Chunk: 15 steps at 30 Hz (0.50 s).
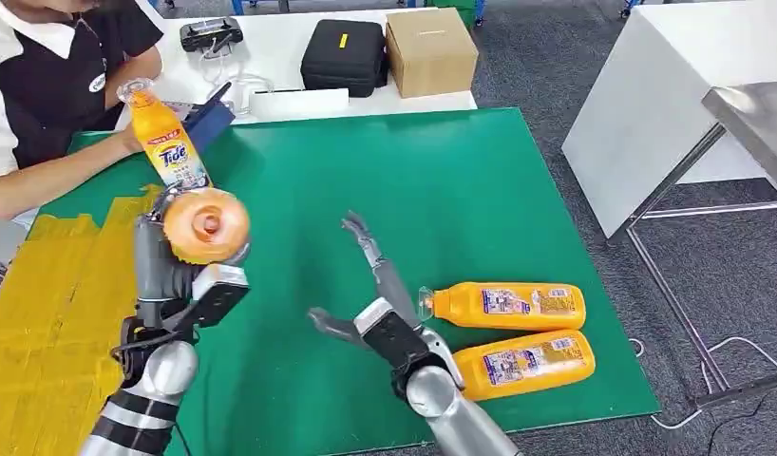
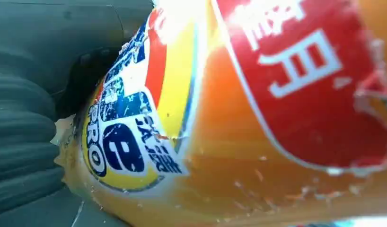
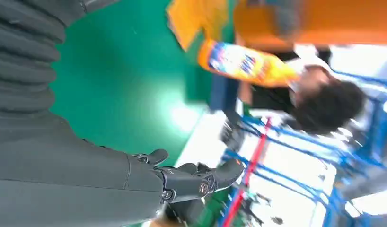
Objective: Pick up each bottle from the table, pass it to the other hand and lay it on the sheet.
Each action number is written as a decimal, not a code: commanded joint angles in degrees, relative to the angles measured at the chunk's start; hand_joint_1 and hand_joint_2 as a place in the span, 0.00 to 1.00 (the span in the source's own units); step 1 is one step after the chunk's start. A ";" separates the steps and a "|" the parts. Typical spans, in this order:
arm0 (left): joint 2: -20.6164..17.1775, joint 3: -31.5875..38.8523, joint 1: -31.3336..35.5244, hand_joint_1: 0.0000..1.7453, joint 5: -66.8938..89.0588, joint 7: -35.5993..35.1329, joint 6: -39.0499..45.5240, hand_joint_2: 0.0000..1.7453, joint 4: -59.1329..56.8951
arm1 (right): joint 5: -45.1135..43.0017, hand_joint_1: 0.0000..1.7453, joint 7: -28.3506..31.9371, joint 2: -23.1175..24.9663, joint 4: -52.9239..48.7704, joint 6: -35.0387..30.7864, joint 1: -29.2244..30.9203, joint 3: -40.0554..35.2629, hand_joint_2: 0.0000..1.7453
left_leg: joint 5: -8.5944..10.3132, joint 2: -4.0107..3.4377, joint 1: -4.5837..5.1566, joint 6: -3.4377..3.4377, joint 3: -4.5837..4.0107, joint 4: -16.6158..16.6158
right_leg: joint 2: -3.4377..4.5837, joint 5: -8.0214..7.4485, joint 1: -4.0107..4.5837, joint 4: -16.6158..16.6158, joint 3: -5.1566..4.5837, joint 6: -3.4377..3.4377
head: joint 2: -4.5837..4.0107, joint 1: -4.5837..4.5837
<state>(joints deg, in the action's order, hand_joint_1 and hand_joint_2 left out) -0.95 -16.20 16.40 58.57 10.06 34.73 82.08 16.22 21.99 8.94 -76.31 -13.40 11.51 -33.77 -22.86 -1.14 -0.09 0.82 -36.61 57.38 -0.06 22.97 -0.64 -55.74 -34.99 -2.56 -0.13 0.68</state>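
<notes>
A: Layout, biggest first?
B: Green table, open green through the centre. Yellow sheet on its left part, running to the near-left edge. A person sits at the far-left corner beside an upright bottle.

A: Hands?
B: Left hand grips a held bottle above the sheet's right edge, cap end toward the camera. Right hand is empty, fingers spread.

A: Remaining?
B: Two lying bottles, side by side near the right edge, just right of the right hand.
</notes>
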 commanded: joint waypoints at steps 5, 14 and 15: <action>-11.48 -7.96 11.00 1.00 31.43 -20.22 -7.90 1.00 -20.51 | -0.50 0.00 1.16 -4.82 -12.85 0.21 -1.17 5.63 1.00 | -0.07 -0.04 -0.09 -0.07 0.21 0.01 | -0.04 0.07 0.08 -0.02 0.16 0.09 | 0.00 0.00; -9.91 -5.01 15.86 1.00 31.43 -22.71 -13.91 1.00 -34.96 | 2.95 0.00 0.41 -5.39 -21.42 -2.44 -4.22 8.33 1.00 | -0.12 0.12 -0.04 -0.06 0.39 0.00 | -0.15 0.18 0.03 -0.02 0.38 0.09 | 0.00 0.00; -9.62 -4.35 16.12 1.00 31.24 -23.01 -14.43 1.00 -35.87 | 3.19 0.00 0.30 -5.44 -22.10 -2.69 -4.50 8.56 1.00 | -0.04 0.05 -0.02 -0.05 0.21 -0.03 | -0.09 0.08 0.02 0.00 0.20 0.06 | 0.00 0.00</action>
<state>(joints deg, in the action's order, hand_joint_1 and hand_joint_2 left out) -11.02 -20.98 26.19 90.05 -11.56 23.06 61.63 17.60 22.53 5.51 -92.00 -14.19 8.57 -27.98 -22.85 -1.32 -0.09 0.81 -36.60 57.38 0.02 22.95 -0.64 -55.76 -35.04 -2.56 -0.13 0.68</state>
